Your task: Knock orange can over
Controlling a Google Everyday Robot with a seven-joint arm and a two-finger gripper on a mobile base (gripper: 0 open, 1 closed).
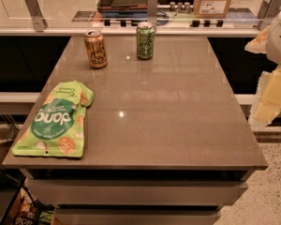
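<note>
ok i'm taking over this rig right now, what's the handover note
Claw: at the right edge of view, beside the table, well away from both cans.
Orange can: upright at the far left of the table. The green can stands upright to its right, apart from it. A bag lies flat at the near left.
Done: nothing yet; the orange can is not knocked over.
Left: bring the claw across to the orange can and tip it, leaving the green can alone.

Grey table (178,116) with orange can (95,49) and green can (145,41) upright at back, snack pouch (56,119) front-left; pincer (270,90) in view at right edge.
</note>
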